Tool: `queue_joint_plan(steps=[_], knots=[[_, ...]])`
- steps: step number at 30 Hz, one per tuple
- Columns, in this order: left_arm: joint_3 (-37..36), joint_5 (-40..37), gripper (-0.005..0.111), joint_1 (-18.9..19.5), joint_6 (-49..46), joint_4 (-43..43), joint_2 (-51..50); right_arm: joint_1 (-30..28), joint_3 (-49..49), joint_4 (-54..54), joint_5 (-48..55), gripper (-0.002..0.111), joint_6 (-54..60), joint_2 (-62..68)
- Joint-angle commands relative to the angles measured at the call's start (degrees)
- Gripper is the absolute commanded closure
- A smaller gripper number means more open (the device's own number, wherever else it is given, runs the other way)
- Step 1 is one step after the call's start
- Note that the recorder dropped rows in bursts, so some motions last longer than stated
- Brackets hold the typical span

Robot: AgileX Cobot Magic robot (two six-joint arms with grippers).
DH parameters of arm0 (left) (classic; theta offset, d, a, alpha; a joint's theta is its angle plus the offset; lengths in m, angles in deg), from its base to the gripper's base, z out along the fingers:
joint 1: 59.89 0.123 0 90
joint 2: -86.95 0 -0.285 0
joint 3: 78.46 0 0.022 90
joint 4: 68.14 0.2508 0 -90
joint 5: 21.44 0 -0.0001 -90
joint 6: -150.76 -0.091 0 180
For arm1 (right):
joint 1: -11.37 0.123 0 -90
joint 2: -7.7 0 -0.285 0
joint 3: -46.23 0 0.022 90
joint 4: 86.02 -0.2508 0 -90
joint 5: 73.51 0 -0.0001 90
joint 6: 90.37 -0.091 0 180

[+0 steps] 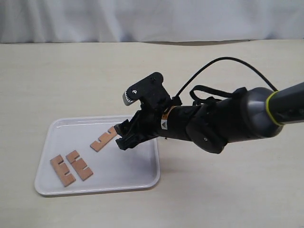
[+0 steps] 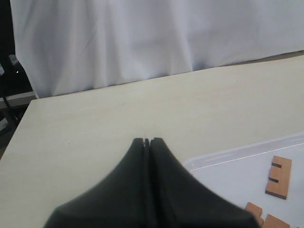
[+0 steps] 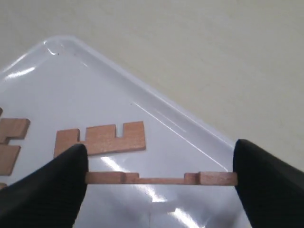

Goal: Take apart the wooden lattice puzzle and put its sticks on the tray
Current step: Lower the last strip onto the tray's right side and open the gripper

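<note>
No assembled lattice puzzle is in view, only its separate sticks. My right gripper (image 1: 124,137) hangs low over the right part of the white tray (image 1: 95,191), shut on one notched stick (image 3: 161,178), which it holds by its two ends, edge-on. Three more sticks lie flat on the tray: one (image 1: 103,140) just left of the gripper, and a pair (image 1: 61,170) (image 1: 80,165) side by side at the front left. My left gripper (image 2: 147,140) is shut on nothing above the bare table beside the tray's corner (image 2: 228,154); it is out of the exterior view.
The beige table (image 1: 228,190) surrounds the tray. A white curtain (image 1: 142,19) hangs along the far edge. The right arm's dark body and cable (image 1: 223,118) stretch over the table to the right of the tray.
</note>
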Motion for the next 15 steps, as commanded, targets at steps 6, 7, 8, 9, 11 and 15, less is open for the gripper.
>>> queue_joint_plan(steps=[6,7,8,9,11,15], knots=[[-0.2,0.5,0.107,0.6,-0.3,-0.1,0.1,0.0,-2.1,0.9,1.6,0.005,2.9,5.1],[-0.2,0.5,0.107,0.6,-0.3,-0.1,0.1,0.0,-2.8,0.9,2.7,0.002,2.9,5.1],[-0.2,0.5,0.107,0.6,-0.3,-0.1,0.1,0.0,-3.4,0.8,3.9,0.000,2.9,5.1],[-0.2,0.5,0.107,0.6,-0.3,-0.1,0.1,0.0,-4.2,0.8,5.5,-0.001,2.9,4.8],[-0.2,0.5,0.107,0.6,-0.3,-0.1,0.1,0.0,-5.5,0.7,8.3,-0.002,2.9,4.1],[-0.2,0.5,0.107,0.6,-0.3,-0.1,0.1,0.2,-8.8,-0.3,16.5,-0.002,2.8,2.3]])
